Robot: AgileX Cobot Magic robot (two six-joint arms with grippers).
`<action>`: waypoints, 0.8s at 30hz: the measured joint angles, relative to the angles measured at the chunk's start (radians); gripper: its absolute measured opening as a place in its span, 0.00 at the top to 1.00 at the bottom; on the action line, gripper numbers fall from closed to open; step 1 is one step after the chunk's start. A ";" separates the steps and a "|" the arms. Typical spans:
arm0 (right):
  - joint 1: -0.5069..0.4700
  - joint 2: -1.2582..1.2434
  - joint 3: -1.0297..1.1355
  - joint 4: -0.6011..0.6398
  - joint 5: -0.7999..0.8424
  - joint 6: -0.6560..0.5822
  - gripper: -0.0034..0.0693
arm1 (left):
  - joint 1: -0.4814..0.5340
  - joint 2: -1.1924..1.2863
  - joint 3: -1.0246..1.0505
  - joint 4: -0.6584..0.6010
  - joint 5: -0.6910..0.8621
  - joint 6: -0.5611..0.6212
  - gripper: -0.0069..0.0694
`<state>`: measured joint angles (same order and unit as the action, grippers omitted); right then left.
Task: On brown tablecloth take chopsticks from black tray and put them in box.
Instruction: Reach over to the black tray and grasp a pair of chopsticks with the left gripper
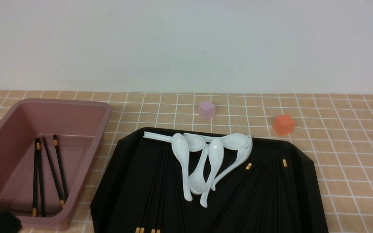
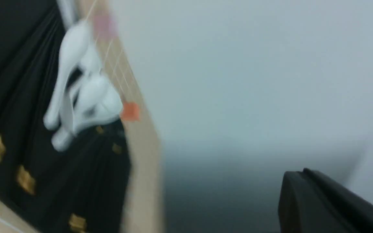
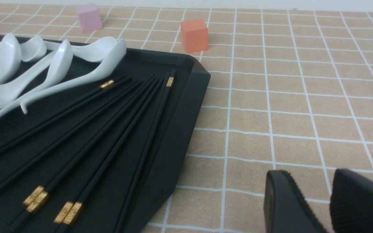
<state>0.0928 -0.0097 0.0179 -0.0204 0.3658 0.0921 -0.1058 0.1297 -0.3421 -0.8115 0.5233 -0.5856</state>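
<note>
The brown tablecloth (image 1: 351, 155) covers all the table that you can see, up to the pale wall. On it, in the middle and near to you, lies the black tray (image 1: 108, 187), the widest thing in the front view. Just beside the tray, on your left, stands the box (image 1: 76, 121); a narrow strip of cloth shows between them.

A heap of white spoons (image 1: 181, 152) lies in the far half of the tray, one crossing over another. The chopsticks (image 3: 112, 145) are in two places. Many lie flat in the tray, one group left of the spoons and one group spread like a fan on the right. Four more, as far as I can count, lie on the bottom of the box.

Behind the tray, a pale pink cube (image 1: 206, 109) and an orange cube (image 1: 283, 124) sit on the cloth, apart from each other.

The right gripper (image 3: 311, 173) hangs over bare cloth, to the right of the tray; its fingers stand partly open with nothing between them. Of the left gripper (image 2: 319, 200) you see only one dark, blurred part, but its jaws are shut.
</note>
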 joint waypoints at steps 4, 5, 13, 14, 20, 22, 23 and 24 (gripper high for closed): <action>0.000 0.000 0.000 -0.001 0.000 0.000 0.62 | 0.000 0.318 -0.244 0.305 0.308 0.039 0.93; 0.000 0.000 0.000 -0.001 0.000 0.000 0.62 | 0.000 0.408 -0.287 0.363 0.381 0.052 0.93; 0.000 0.000 0.000 -0.001 0.000 0.000 0.62 | -0.028 0.944 -0.527 0.507 0.635 0.246 0.93; 0.000 0.000 0.000 -0.001 0.000 0.000 0.62 | -0.050 0.987 -0.537 0.496 0.629 0.258 0.93; 0.000 0.000 0.000 -0.001 0.000 0.000 0.62 | -0.282 1.248 -0.604 0.559 0.539 0.221 0.93; 0.000 0.000 0.000 -0.001 0.000 0.000 0.62 | -0.365 1.333 -0.639 0.630 0.500 0.147 0.93; 0.000 0.000 0.000 -0.001 0.000 0.000 0.62 | -0.408 1.370 -0.656 0.678 0.470 0.103 0.93; 0.000 0.000 0.000 -0.001 0.000 0.000 0.62 | -0.434 1.396 -0.666 0.711 0.445 0.069 0.92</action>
<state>0.0928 -0.0097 0.0179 -0.0214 0.3658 0.0921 -0.5396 1.5259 -1.0077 -0.1006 0.9680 -0.5169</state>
